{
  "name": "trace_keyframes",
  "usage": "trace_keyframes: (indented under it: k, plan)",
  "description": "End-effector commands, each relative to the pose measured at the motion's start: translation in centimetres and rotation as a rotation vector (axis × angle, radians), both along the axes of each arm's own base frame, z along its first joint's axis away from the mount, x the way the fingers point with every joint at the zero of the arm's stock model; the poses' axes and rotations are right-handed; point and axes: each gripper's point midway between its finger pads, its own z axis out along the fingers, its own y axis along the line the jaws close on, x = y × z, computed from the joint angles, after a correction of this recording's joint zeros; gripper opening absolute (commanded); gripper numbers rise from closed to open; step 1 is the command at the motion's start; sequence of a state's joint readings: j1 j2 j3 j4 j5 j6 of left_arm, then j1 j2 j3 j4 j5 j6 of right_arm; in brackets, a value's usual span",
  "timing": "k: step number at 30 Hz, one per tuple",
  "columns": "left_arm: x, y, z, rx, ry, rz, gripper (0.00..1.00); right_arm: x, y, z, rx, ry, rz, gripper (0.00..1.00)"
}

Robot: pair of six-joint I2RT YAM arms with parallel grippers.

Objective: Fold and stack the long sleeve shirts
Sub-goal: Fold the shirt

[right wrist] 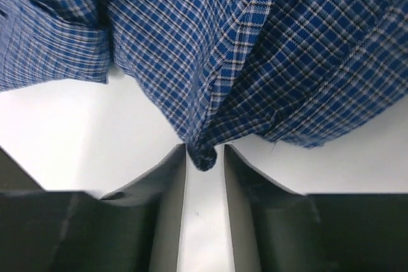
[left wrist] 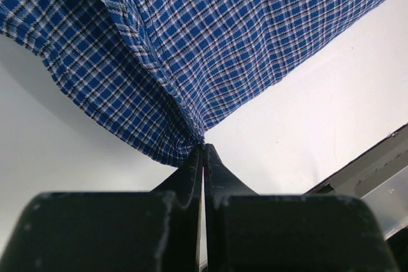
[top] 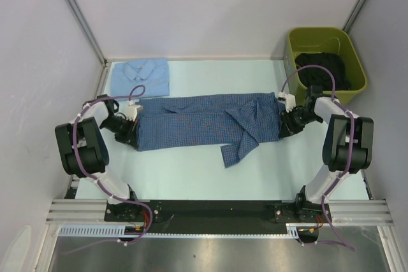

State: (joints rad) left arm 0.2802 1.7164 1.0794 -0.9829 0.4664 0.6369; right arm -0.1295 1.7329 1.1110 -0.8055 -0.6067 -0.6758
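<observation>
Evidently mid-fold on the medium-blue checked shirt [top: 204,125]: lies stretched left to right across the middle of the table, one sleeve end trailing toward the near side. At its left end, left gripper [left wrist: 203,151] clamped tight, fingers pressed together with checked cloth drawn up into a peak at the tips. At its right end, right gripper [right wrist: 204,156] with jaws standing partly apart, a small nub of bunched hem sitting in the gap between the tips. Looks loose rather than squeezed, so probably no real hold on that side. Beyond the left end and apart from it, pale blue shirt [top: 141,76] lying folded at the far left corner.

Next, most likely: close the right jaws on that nub, then open both grippers again, leaving the shirt flat across the table with the stray sleeve still trailing. Once it is folded, set the shirt onto the pale blue one.

Underneath, a smooth pale table [top: 191,176]. At the far right, an olive-green bin [top: 360,76] holding dark cloth [top: 322,71]. All around, plain grey-white wall panels [top: 204,11]. Along the near edge, an aluminium rail [top: 76,209] beside the arm bases.
</observation>
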Motion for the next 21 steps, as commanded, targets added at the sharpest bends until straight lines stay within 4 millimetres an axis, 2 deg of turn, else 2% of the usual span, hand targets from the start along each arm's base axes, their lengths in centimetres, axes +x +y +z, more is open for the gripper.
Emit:
trace_keyframes:
  k: [1,3,6,10,13,15,19,20,21]
  plan:
    - [0.6,0.7,0.9,0.018,-0.023,-0.017,0.0,0.4,-0.4,-1.0,-0.041,0.018,-0.001,0.17]
    - [0.6,1.1,1.2,0.034,-0.023,-0.021,0.0,0.5,-1.2,-0.7,-0.076,0.013,-0.004,0.0]
    - [0.6,1.3,1.9,0.038,-0.028,-0.029,0.0,-0.2,-1.7,0.2,-0.106,0.023,-0.008,0.0]
    - [0.5,1.8,2.7,0.064,-0.034,-0.038,0.0,-0.7,-2.2,2.5,-0.138,0.019,-0.016,0.0]
    - [0.2,2.0,3.3,0.076,-0.035,-0.054,0.0,-1.2,-2.1,3.2,-0.142,0.06,-0.011,0.0]
    - [0.1,2.2,3.5,0.091,-0.04,-0.059,0.0,-1.4,-1.9,3.0,-0.145,0.082,-0.009,0.0]
    - [0.2,2.4,2.7,0.096,-0.027,-0.06,0.0,-1.7,-1.2,0.7,-0.179,0.125,0.0,0.0]
    - [0.3,2.5,2.4,0.1,-0.029,-0.057,0.0,-2.0,-1.3,-0.2,-0.191,0.145,-0.001,0.03]
    - [0.5,2.3,2.5,0.091,-0.039,-0.057,0.03,-1.8,-1.5,-0.6,-0.202,0.141,-0.003,0.12]
